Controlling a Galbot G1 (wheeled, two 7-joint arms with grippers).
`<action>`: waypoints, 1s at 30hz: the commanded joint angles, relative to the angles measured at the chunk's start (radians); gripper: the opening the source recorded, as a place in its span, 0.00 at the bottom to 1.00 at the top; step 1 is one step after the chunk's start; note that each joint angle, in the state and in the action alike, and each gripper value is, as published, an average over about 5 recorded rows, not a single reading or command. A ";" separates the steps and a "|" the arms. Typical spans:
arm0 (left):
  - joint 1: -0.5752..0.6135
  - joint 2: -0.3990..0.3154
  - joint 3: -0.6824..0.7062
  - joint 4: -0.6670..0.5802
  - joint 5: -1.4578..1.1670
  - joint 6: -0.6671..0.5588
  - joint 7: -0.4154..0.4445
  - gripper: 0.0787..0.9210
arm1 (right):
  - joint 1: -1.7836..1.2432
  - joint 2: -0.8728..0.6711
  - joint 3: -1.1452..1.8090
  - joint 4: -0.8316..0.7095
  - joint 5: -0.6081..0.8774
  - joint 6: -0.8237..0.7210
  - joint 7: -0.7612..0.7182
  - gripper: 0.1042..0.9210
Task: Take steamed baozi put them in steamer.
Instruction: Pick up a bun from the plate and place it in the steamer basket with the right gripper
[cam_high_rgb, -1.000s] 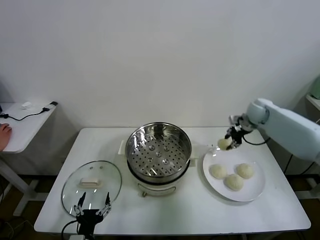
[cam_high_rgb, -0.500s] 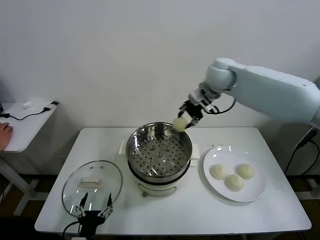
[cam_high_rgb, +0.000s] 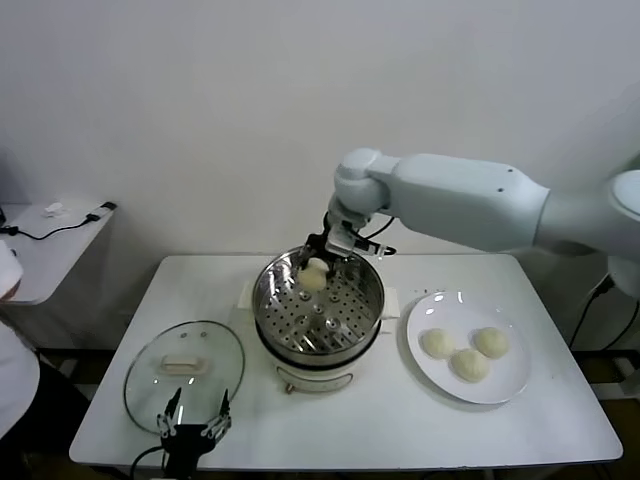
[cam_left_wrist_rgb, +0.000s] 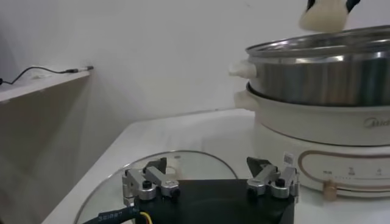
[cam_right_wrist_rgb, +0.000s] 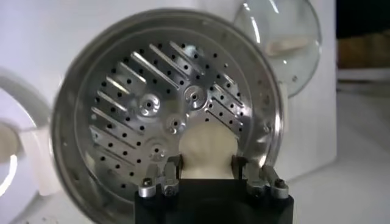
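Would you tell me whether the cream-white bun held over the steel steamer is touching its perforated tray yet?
Apart: the left wrist view shows the bun hanging above the steamer rim.

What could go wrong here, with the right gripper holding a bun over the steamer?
1. The right gripper holds the baozi above the far side of the steamer, near its rim; released there, it might land on the rim or roll.
2. The fingers pinch the soft bun; it may dent or stick on release.
3. Three buns still sit on the plate, so placement must leave tray room.
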 joint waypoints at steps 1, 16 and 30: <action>0.004 -0.001 0.002 0.004 0.003 -0.005 -0.003 0.88 | -0.079 0.059 0.001 -0.134 -0.145 0.116 0.041 0.55; -0.006 0.001 0.003 0.021 0.003 -0.009 -0.004 0.88 | -0.157 0.096 0.051 -0.289 -0.190 0.144 0.058 0.58; -0.006 -0.006 0.009 0.019 0.009 -0.006 -0.005 0.88 | -0.045 0.070 0.017 -0.222 -0.005 0.131 0.006 0.88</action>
